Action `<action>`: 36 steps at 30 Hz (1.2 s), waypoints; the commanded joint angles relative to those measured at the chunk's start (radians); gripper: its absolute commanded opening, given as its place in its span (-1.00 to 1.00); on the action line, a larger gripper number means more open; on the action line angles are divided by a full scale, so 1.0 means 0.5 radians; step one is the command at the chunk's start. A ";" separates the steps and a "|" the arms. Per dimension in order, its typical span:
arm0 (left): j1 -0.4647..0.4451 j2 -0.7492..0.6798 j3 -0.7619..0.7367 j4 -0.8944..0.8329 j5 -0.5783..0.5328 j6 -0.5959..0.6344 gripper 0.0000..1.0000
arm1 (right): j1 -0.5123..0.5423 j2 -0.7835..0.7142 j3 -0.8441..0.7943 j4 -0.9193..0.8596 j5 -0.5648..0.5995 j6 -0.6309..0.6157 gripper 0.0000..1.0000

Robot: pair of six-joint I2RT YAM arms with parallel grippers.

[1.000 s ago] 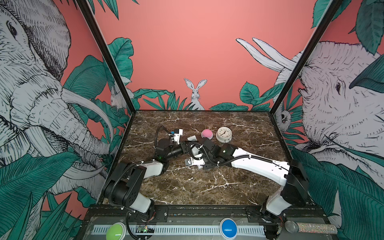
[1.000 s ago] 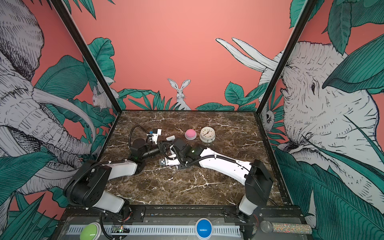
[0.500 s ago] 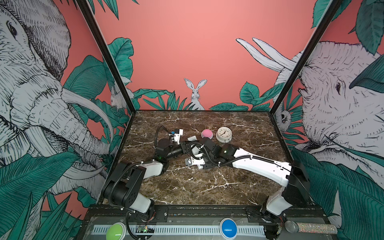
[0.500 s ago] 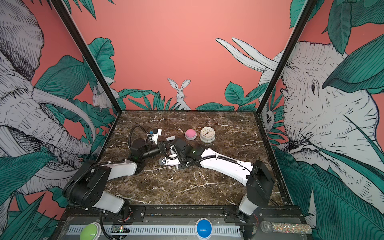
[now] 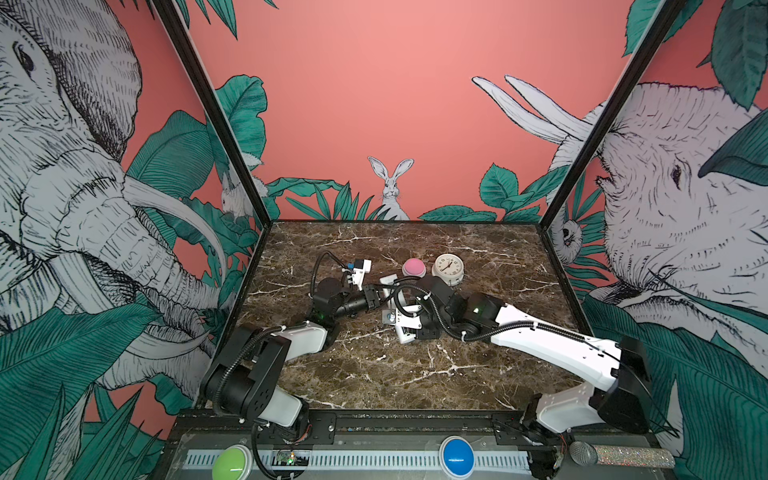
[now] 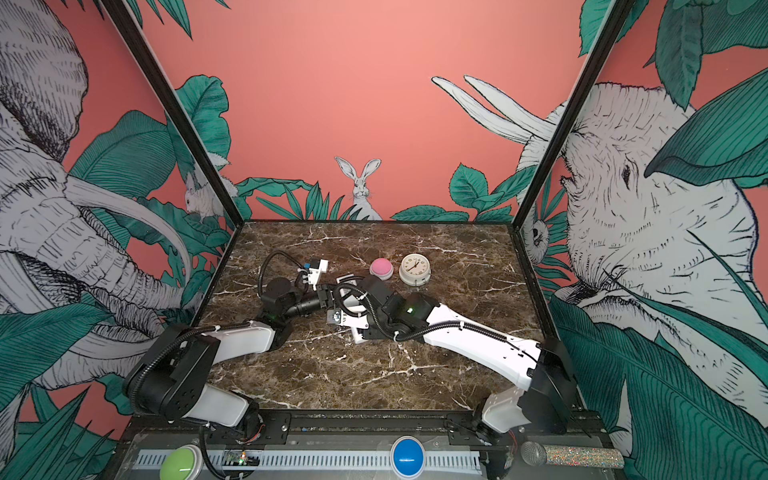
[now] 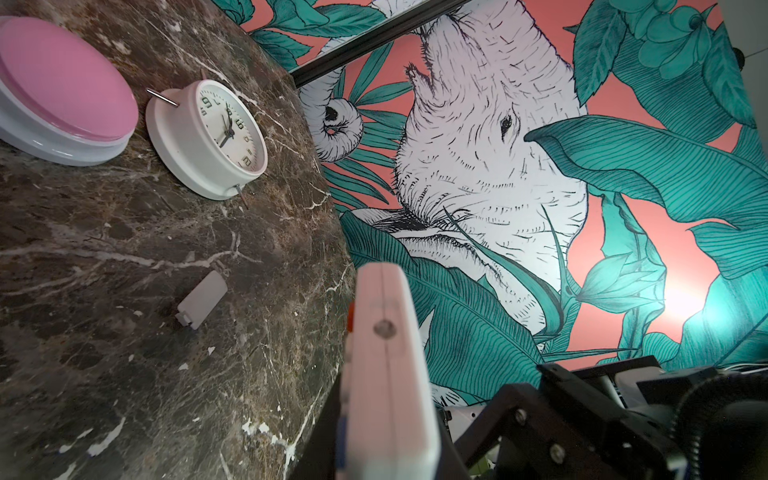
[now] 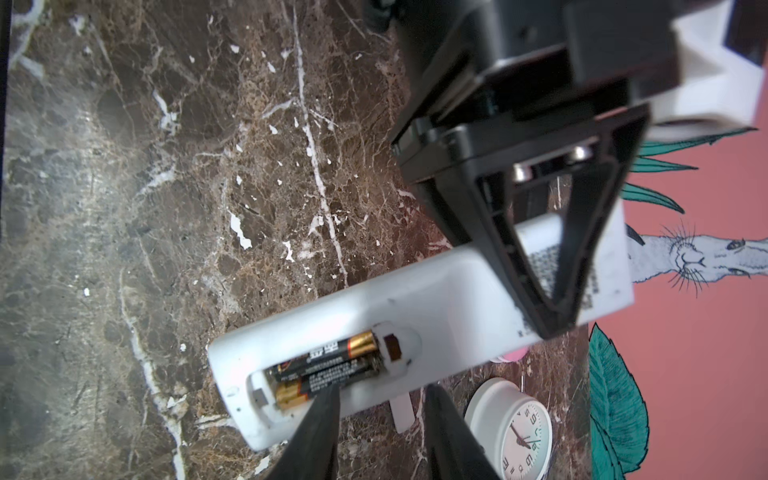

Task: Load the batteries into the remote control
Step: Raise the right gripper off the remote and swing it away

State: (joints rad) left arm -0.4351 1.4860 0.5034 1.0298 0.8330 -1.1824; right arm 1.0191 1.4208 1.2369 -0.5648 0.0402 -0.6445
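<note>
top views, both of them, showed the brown marble table (image 5: 374, 374) filling the lower middle of the frame. across it came the right arm (image 5: 552, 345) from the lower right and the left arm (image 5: 299, 338) from the lower left, and they met just below the frame's centre. that's where the action was. the left gripper (image 8: 555, 318) was clamped tight on the remote control (image 8: 436, 299), pinching its labelled end, with the open battery side turned to the right wrist camera. the right gripper (image 8: 380, 390) hovered at the other end, its jaws a narrow way apart and nothing between them. one fingertip (image 8: 324, 411) overlapped the end of the nearer cell, and i could not tell whether it touched. in both top views the remote was mostly hidden under cables and grippers. up and to the right of that knot sat the round white clock (image 5: 447, 268), and just to its left the pink dome button (image 5: 413, 267). the small pale battery cover (image 7: 202, 299) lay flat on the marble, apart from the remote. and the batteries (image 8: 328, 365): two dark cells with gold ends, side by side in the open recess (image 8: 401, 349), pointing opposite ways.
</note>
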 commanded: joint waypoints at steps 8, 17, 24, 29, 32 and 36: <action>0.016 -0.054 0.040 -0.066 0.020 0.084 -1.00 | 0.007 -0.079 -0.010 0.127 -0.040 0.230 -0.13; 0.017 -0.112 0.065 -0.259 -0.008 0.189 -1.00 | 0.008 -0.104 -0.046 0.194 0.009 0.389 0.11; 0.034 -0.152 0.046 -0.385 -0.056 0.266 -1.00 | -0.035 -0.168 -0.090 0.202 0.032 0.549 0.24; 0.065 -0.196 0.023 -0.463 -0.090 0.298 -1.00 | -0.134 -0.213 -0.116 0.156 -0.020 0.701 0.25; 0.089 -0.225 -0.009 -0.494 -0.107 0.319 -1.00 | -0.219 -0.258 -0.162 0.162 -0.085 0.801 0.26; 0.101 -0.251 -0.015 -0.557 -0.110 0.361 -1.00 | -0.341 -0.261 -0.181 0.132 -0.140 0.912 0.26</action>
State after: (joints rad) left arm -0.3920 1.3979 0.5076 0.7639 0.7826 -1.0271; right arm 0.8780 1.3064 1.1572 -0.4980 0.0086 -0.2592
